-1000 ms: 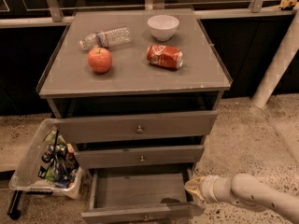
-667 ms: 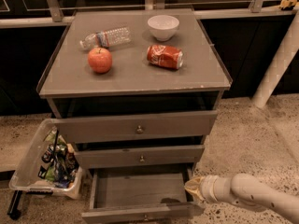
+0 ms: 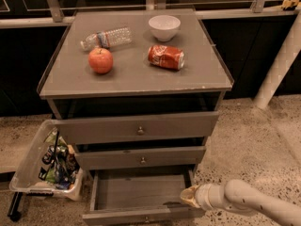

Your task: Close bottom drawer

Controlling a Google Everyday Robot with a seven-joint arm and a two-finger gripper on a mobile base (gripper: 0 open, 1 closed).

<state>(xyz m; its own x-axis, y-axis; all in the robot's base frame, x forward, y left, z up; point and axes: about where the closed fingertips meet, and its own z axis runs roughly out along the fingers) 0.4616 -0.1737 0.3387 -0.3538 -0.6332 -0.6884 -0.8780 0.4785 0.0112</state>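
Bottom drawer (image 3: 136, 193) pulled out well beyond middle drawer (image 3: 141, 158) above it. Gripper (image 3: 189, 197) low at bottom drawer's right front corner; it is closed.

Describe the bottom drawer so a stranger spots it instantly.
Find the grey cabinet with three drawers. The bottom drawer is the lowest. It alone is pulled far out, its inside showing, with the gripper beside its front corner.

Apple (image 3: 100, 60), soda can (image 3: 166, 57), white bowl (image 3: 164, 27), bottle (image 3: 106, 38), bin (image 3: 28, 161)
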